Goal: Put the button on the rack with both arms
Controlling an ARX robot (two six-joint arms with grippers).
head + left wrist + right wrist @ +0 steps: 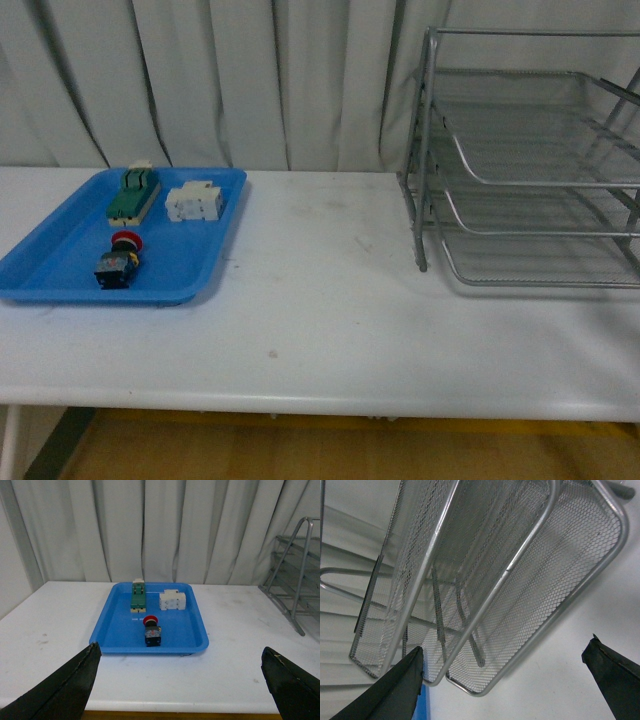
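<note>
Pickup not yet begun

Your left end effector (180, 650) and right end effector (506, 645) both hang spread wide, holding nothing. Reach first for the button (120, 262), at the blue tray (60, 250) near end. The green-and-cream block (134, 195) and white blocks (195, 202) sit behind it. Across the bench (320, 330), the rack (520, 180) tiers look empty.

The left gripper (180, 650) and the right gripper (505, 645) each hover with dark jaws spread wide apart, nothing gripped between them.
</note>
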